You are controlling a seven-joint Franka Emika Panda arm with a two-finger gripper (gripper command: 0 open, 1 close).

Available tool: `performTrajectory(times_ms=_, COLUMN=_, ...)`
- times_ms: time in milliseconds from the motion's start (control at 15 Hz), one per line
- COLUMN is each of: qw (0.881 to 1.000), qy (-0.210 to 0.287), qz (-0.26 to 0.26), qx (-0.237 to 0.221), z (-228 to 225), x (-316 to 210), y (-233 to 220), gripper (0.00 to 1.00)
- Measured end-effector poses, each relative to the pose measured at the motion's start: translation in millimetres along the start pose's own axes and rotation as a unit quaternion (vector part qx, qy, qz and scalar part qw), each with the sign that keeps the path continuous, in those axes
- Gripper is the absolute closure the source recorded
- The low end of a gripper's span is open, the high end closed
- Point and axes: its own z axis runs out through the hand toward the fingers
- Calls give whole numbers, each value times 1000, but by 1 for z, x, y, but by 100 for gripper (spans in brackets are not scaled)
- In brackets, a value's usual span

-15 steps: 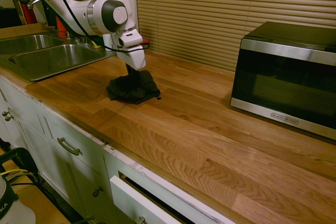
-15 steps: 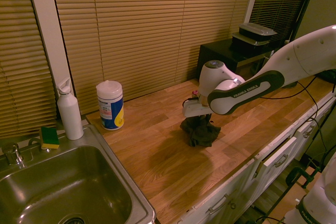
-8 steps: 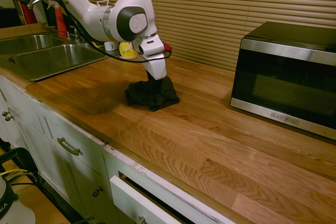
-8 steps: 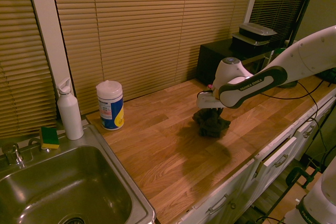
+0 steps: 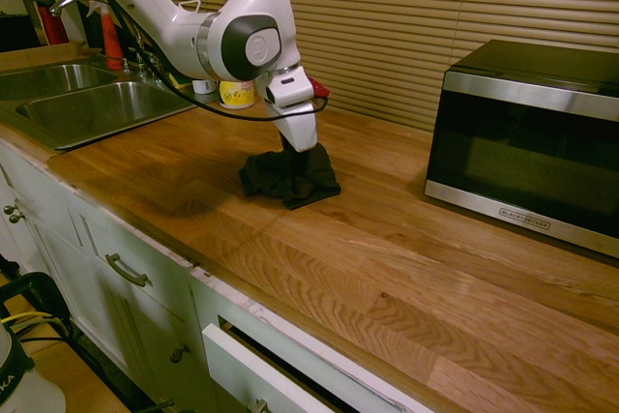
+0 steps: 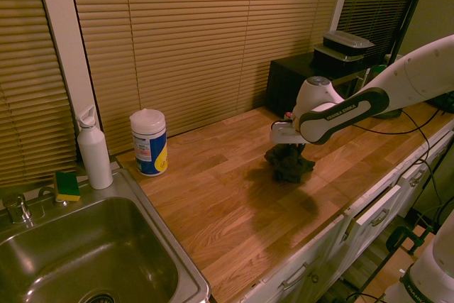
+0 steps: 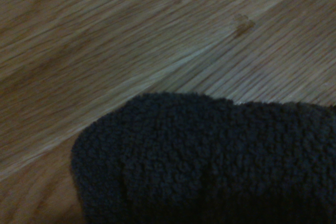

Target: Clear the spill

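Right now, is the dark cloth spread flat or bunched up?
Bunched: the dark cloth sits in a raised, creased heap on the wooden countertop, under the gripper.

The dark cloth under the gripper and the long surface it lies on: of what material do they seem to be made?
Dark cloth: probably terry or microfiber, soft and matt; the wrist view shows small nubbly loops and a rounded, fuzzy edge.
Countertop: seems wood, smooth with a slight sheen; grain runs through joined strips of differing tone, though a printed laminate cannot be fully excluded.
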Motion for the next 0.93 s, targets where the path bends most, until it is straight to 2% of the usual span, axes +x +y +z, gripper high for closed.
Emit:
performTrajectory(times_ms=800, qw=1000, qy=0, qz=-4, qx=7, z=-5, x=-2, y=-2, gripper=100)
performTrajectory(times_ms=867, qw=1000, qy=0, qz=-11, qx=2, z=-5, x=-5, y=-3, gripper=100)
performTrajectory(times_ms=933, qw=999, qy=1, qz=-41, qx=-13, z=-13, x=-31, y=-6, gripper=100)
